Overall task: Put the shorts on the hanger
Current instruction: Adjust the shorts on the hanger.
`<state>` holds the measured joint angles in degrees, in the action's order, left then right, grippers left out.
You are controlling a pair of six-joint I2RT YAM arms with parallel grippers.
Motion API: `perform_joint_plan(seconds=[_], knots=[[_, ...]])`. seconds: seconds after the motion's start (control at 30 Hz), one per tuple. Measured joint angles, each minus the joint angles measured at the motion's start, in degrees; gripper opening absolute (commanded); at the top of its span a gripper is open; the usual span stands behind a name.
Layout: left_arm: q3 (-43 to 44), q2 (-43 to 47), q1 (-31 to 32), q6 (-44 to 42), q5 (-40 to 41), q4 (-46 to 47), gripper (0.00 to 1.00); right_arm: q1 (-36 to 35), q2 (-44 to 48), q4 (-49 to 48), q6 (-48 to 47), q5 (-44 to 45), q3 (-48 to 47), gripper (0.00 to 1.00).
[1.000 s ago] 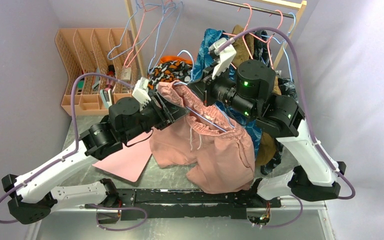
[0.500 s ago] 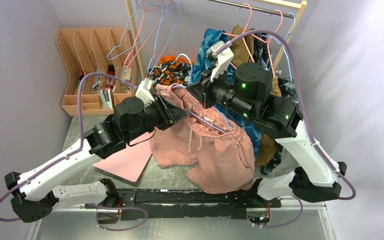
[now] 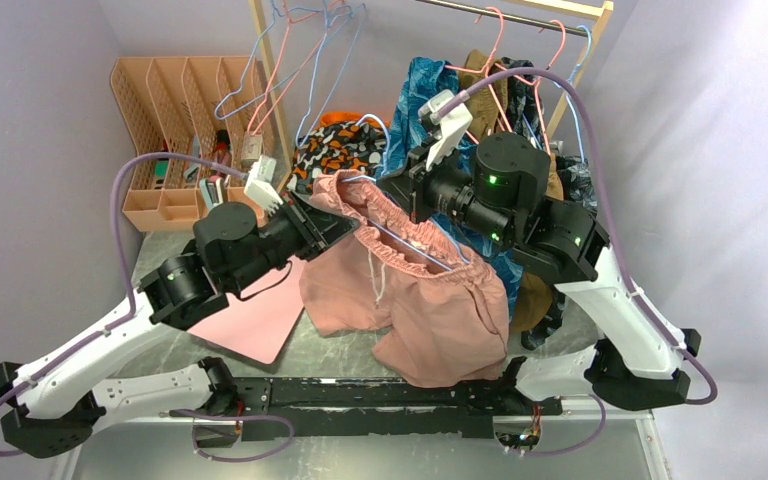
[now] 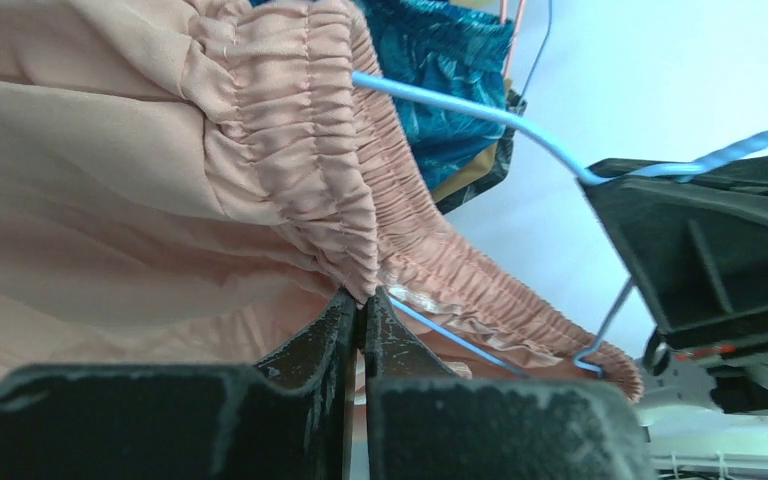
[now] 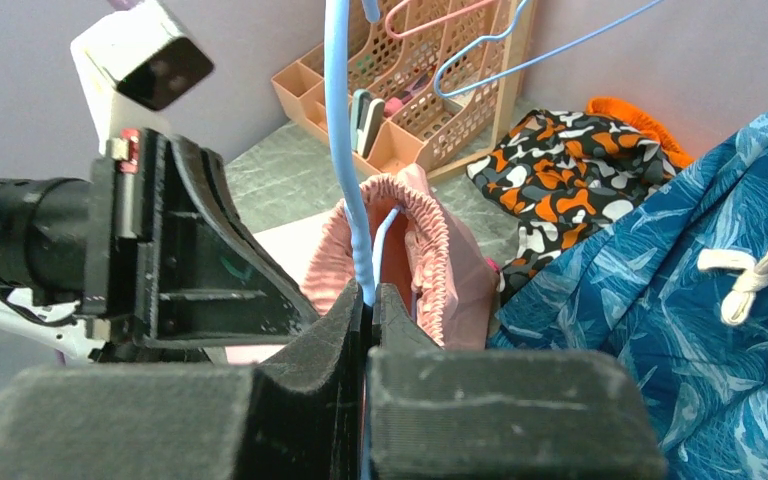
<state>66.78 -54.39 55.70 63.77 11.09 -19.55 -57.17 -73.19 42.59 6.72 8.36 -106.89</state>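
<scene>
Pinched in the closed left tool [image 4: 363, 312]: gathered waistband of the shorts [image 3: 440, 310], bunched mid-frame above the counter [image 3: 340, 347]. Clamped in the shut right tool [image 5: 370, 300]: the hanger [image 5: 339, 120], wire partly hidden inside waistband, hook hard to make out.

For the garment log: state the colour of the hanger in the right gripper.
Light blue hanger; shows best in the right wrist view.

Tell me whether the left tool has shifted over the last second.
Yes. In the top view the left tool has drawn leftward, toward the tan desk organizer, and is now pinched shut on the shorts at the waistband.
</scene>
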Motion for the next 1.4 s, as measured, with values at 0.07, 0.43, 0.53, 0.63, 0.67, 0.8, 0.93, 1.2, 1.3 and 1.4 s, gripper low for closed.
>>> perform_joint_plan(seconds=[0.07, 0.43, 0.53, 0.63, 0.67, 0.8, 0.93, 1.2, 1.3, 1.4], knots=[[0.2, 1.2, 0.0, -0.3, 1.1, -0.1, 0.07, 0.0, 0.4, -0.2, 0.1, 0.0, 0.4, 0.00], [1.1, 2.8, 0.0, -1.6, 5.9, -0.2, 0.18, 0.0, 1.3, -2.4, 0.8, -0.2, 2.9, 0.00], [0.1, 3.0, 0.0, -2.0, 6.1, -0.2, 0.44, 0.0, 1.7, -3.0, 1.0, -0.4, 4.1, 0.00], [0.0, 2.5, 0.0, -3.2, 5.9, -0.2, 0.65, 0.0, 2.1, -3.0, 1.0, -0.4, 4.3, 0.00], [0.0, 2.4, 0.0, -3.5, 5.8, -0.3, 0.71, 0.0, 2.2, -3.0, 1.0, -0.5, 4.3, 0.00], [0.2, 2.3, 0.0, -6.7, 5.5, -1.7, 0.87, 0.0, 2.6, -3.0, 1.0, -0.4, 4.3, 0.00], [0.2, 3.7, 0.0, -11.0, 5.1, -2.9, 0.98, 0.0, 3.2, -3.4, 1.1, -0.3, 4.4, 0.00], [-13.5, 16.1, 0.0, -23.9, -0.9, 6.1, 0.93, 0.0, 5.6, -5.7, 2.0, 0.3, 6.9, 0.00], [-18.7, 18.6, 0.0, -28.1, -6.8, 10.9, 0.80, 0.0, 5.7, -6.1, 2.1, 0.5, 7.1, 0.00], [-19.9, 17.2, 0.0, -31.7, -12.7, 13.1, 0.69, 0.0, 5.7, -6.3, 2.2, 0.7, 7.2, 0.00]])
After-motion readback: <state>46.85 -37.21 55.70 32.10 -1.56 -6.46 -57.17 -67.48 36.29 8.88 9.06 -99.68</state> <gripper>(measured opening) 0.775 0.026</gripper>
